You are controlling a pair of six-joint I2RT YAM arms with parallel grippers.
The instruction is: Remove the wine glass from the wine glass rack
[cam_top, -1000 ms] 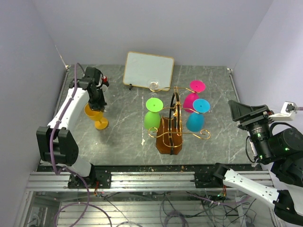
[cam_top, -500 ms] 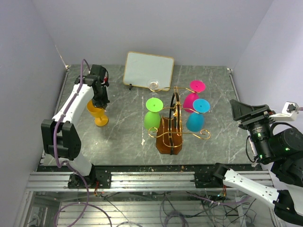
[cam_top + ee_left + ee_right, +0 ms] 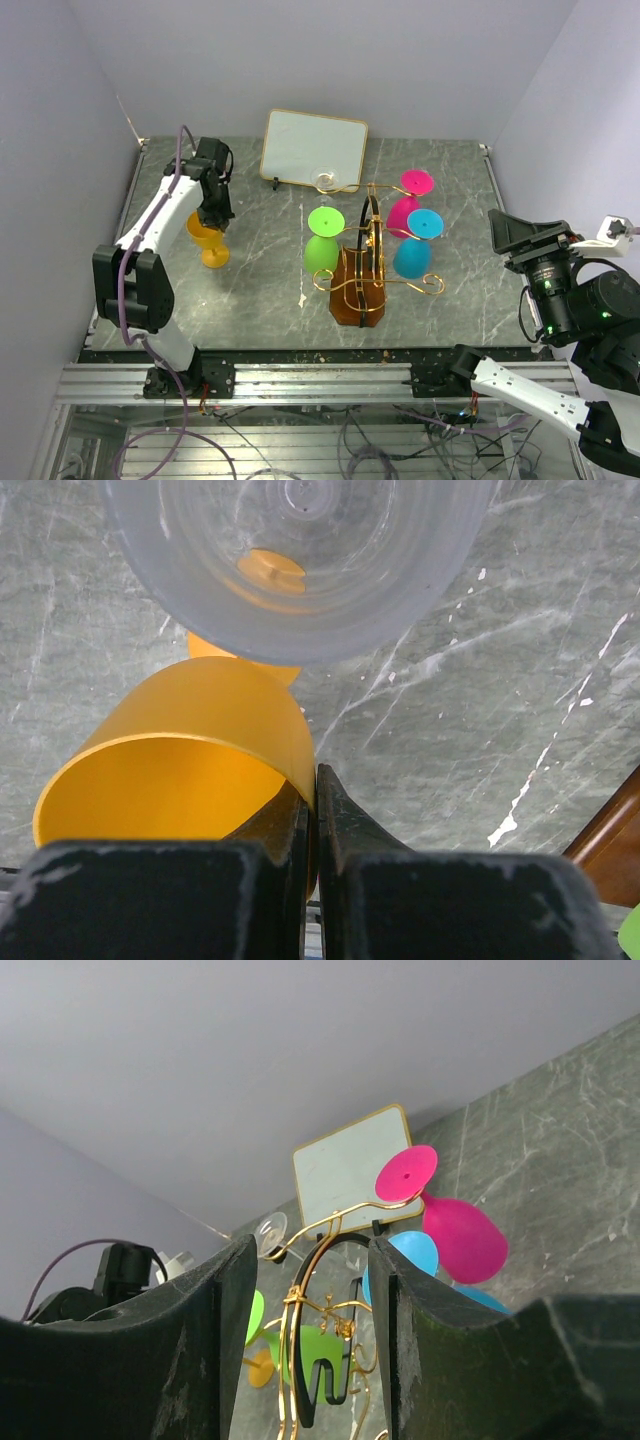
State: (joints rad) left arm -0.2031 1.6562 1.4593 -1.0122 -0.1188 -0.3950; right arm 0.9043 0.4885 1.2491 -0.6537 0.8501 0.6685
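Observation:
The wine glass rack (image 3: 357, 285), a brown violin-shaped stand with gold wire arms, stands mid-table. Green (image 3: 322, 248), pink (image 3: 406, 207) and blue (image 3: 414, 250) wine glasses hang on it bowl-down, and a clear one (image 3: 325, 182) hangs at the back. Left of the rack, an orange wine glass (image 3: 207, 240) is off it, foot low by the table. My left gripper (image 3: 213, 208) is shut on its rim (image 3: 300, 765), one finger inside the bowl. My right gripper (image 3: 518, 234) hovers open at the right edge, its fingers (image 3: 200, 1350) framing the rack (image 3: 320, 1360) from afar.
A white framed board (image 3: 314, 148) leans at the back behind the rack. Purple walls close in on the left, back and right. A clear ribbed disc (image 3: 300, 560) fills the top of the left wrist view, with the orange foot showing through it.
My left gripper has shifted slightly right and toward the back with the orange glass. The right arm has barely moved.

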